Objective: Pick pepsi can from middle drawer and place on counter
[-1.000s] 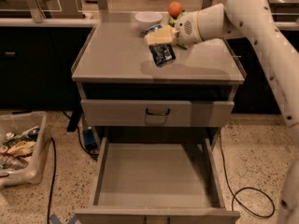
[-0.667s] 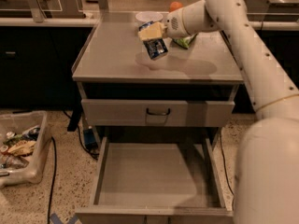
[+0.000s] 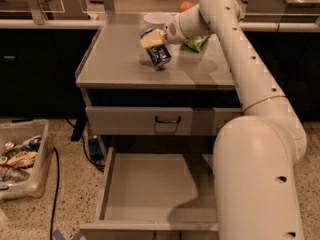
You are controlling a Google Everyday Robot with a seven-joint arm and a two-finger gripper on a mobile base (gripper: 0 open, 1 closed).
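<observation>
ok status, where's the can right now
Claw over the counter, shut on pepsi can. Can tilted, close to the top. Middle drawer open. Green bag behind, not in the way.

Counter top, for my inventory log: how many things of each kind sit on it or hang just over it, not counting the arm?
Cans: 1, the pepsi can, held tilted by the gripper over the counter
Bowls: 1, the white bowl
Bags: 1, the green bag
Round things: 1, the orange round thing at the back
Total: 4
</observation>
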